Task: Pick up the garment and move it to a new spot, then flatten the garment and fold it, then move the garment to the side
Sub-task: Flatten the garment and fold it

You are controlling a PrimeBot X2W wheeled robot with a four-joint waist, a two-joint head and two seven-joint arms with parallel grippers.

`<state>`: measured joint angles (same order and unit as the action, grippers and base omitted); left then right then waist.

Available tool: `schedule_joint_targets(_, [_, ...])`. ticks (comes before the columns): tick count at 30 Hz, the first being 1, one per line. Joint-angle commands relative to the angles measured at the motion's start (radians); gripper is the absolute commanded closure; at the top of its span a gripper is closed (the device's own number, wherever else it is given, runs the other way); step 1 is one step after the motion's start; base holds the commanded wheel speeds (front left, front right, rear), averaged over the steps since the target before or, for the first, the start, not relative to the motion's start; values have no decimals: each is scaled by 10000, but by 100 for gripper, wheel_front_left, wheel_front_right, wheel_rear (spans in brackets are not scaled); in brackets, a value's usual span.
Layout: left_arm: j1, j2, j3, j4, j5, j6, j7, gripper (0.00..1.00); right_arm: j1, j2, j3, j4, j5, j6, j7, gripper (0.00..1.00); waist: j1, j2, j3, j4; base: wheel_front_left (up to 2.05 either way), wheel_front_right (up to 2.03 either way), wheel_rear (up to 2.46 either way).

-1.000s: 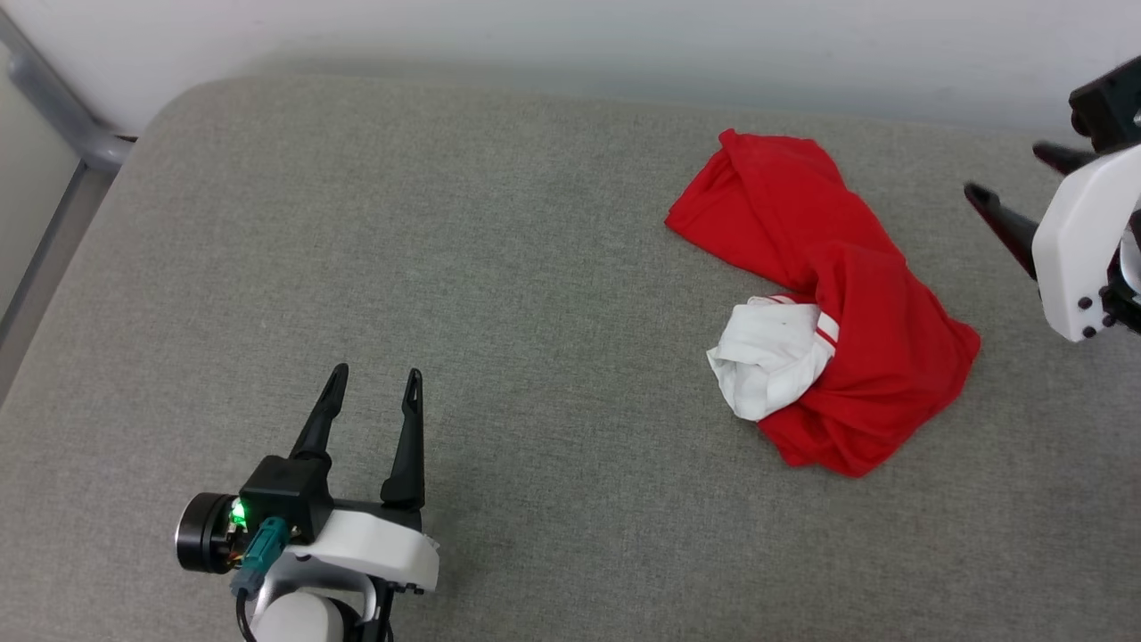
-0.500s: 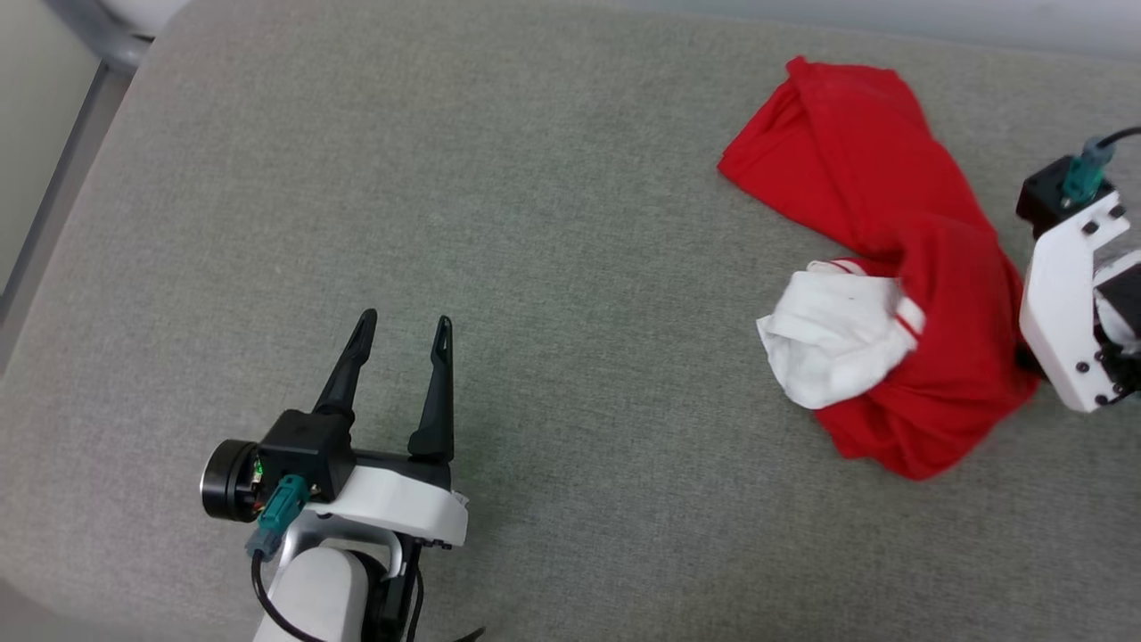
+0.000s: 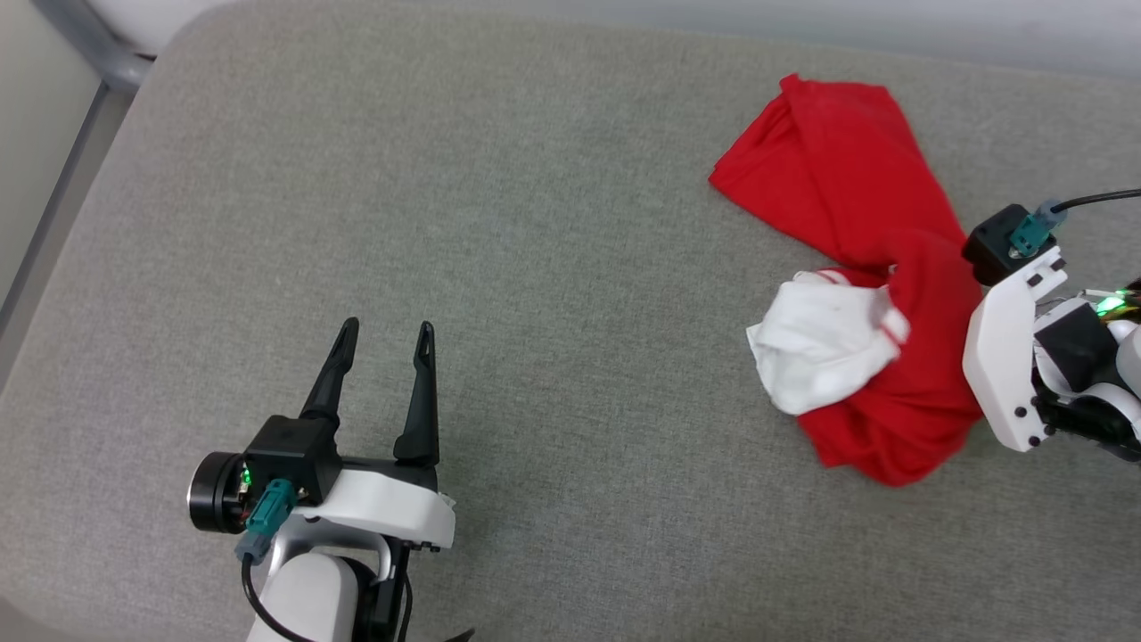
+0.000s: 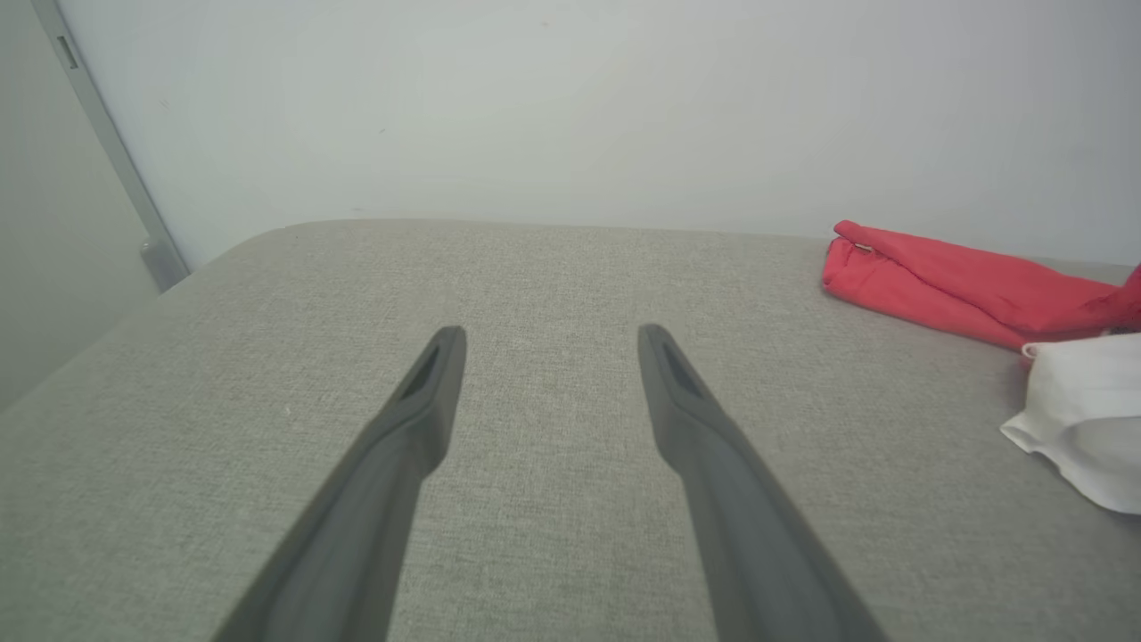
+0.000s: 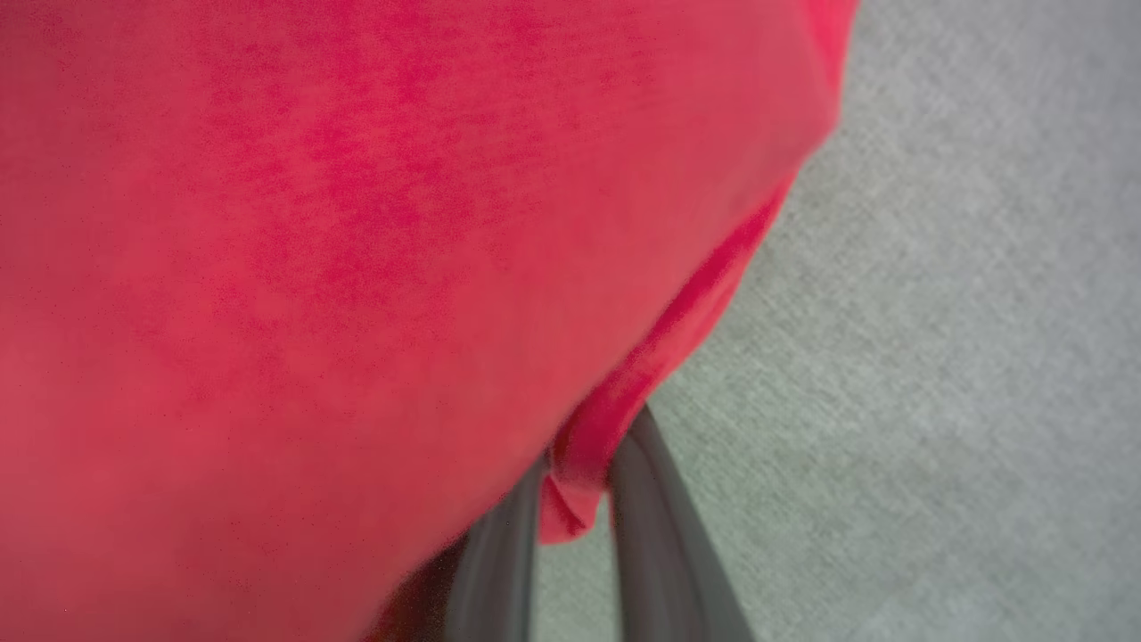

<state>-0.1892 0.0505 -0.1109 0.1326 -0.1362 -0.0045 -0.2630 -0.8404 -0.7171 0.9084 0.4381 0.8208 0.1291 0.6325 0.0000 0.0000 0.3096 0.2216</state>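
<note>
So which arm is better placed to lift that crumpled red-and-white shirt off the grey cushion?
Right. The right gripper pinches a fold of the crumpled red-and-white shirt; the left gripper hangs open above bare grey cushion, away from it.

Head looks down; wrist views, right one closest, share garment (image 3: 847,178).

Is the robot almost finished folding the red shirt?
Not nearly. Nothing looks done: the garment lies crumpled on the grey cushion. In hand: the right gripper pinches its red edge. The left gripper is open, away from it. Left to do: moving, flattening, folding, setting aside.
</note>
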Motion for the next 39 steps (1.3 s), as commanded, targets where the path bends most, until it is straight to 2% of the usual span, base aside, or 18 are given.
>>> schedule_joint_targets(1, [87, -3, 41, 12, 41, 27, -26, 0, 72, 110, 68, -39, 99, 28, -99, 100, 0, 0, -202, -126, 0, 0, 0])
schedule_joint_targets(8, [491, -7, 240, -72, 191, 10, -26, 0, -671, -659, 243, -890, 195, 12, -1722, 100, 0, 0, -933, -335, 0, 0, 0])
schedule_joint_targets(13, [752, -5, 383, -146, 192, 23, -26, 0, -1039, -1170, 183, -1690, 302, 11, -2098, 100, 0, 0, -1164, -396, 0, 0, 0])
schedule_joint_targets(18, [863, -7, 331, -195, 80, 78, -26, 0, -1333, -1183, 55, -2296, 158, 11, -2049, 100, 0, 0, -1161, -359, 0, 0, 0])
schedule_joint_targets(21, [756, -7, 222, -203, -3, 106, -26, 0, -1681, -825, 153, -2338, -161, 11, -1895, 100, 0, 0, -1034, -260, 0, 0, 0])
schedule_joint_targets(26, [529, -7, 12, -157, -178, 171, -26, 0, -2492, 338, 541, -1639, -632, 11, -1868, 100, 0, 0, -731, 30, 0, 0, 0])
schedule_joint_targets(33, [155, -7, -348, 27, -425, 239, -26, 0, -3376, 2414, 2069, 535, -1091, 9, -2534, 100, 0, 0, -161, 661, 0, 0, 0])
schedule_joint_targets(39, [-20, -9, -610, 203, -631, 355, -26, 0, -2744, 3748, 3598, 2667, -564, 11, -2851, 100, 0, 0, 174, 1117, 0, 0, 0])
